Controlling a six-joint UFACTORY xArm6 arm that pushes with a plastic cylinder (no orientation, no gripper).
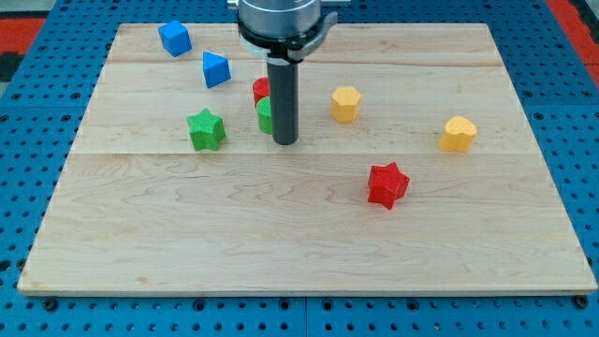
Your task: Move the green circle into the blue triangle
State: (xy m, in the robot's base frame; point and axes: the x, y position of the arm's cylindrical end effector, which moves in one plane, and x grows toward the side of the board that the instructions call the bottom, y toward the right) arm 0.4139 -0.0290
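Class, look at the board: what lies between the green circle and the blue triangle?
In the camera view, only bare wood lies between the green circle and the blue triangle. A red block sits just beside that line, touching the circle.

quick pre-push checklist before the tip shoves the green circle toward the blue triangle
1. My tip sits at the green circle's right edge, on the side away from the target: ok.
2. Actual contact between tip and circle: cannot tell.
3. Blue triangle in view, up and left of the circle: ok.
4. Board between circle and triangle free of blocks: ok.
5. Red block just above the circle, rod partly hiding it, may get dragged along: not ok.
6. Green star lies left, below the push line: ok.
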